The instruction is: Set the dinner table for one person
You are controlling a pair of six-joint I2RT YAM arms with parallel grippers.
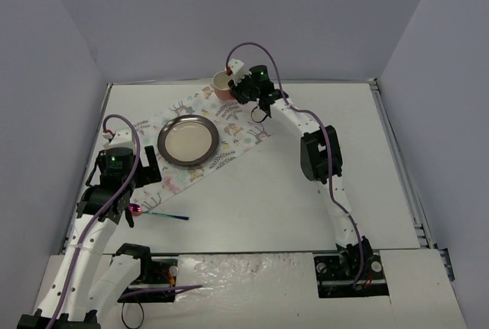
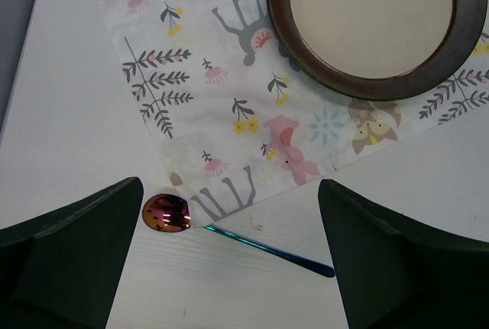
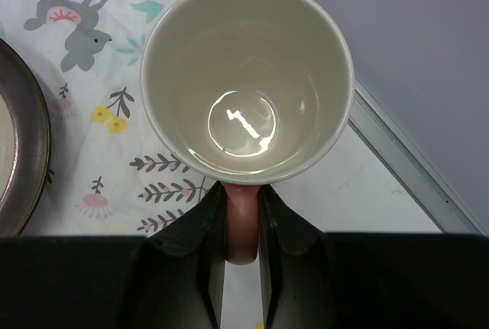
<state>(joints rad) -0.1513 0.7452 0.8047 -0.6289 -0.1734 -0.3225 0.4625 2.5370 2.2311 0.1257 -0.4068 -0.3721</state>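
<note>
Spoon on table, maybe against placemat

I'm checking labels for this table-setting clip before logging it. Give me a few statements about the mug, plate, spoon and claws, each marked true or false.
1. The right claw grips the mug by its handle. True.
2. The plate holds food. False: it is empty.
3. The left claw is shut on the spoon. False: it is open, and the spoon lies on the dinner table beneath it.
4. The plate sits on the placemat. True.
</note>
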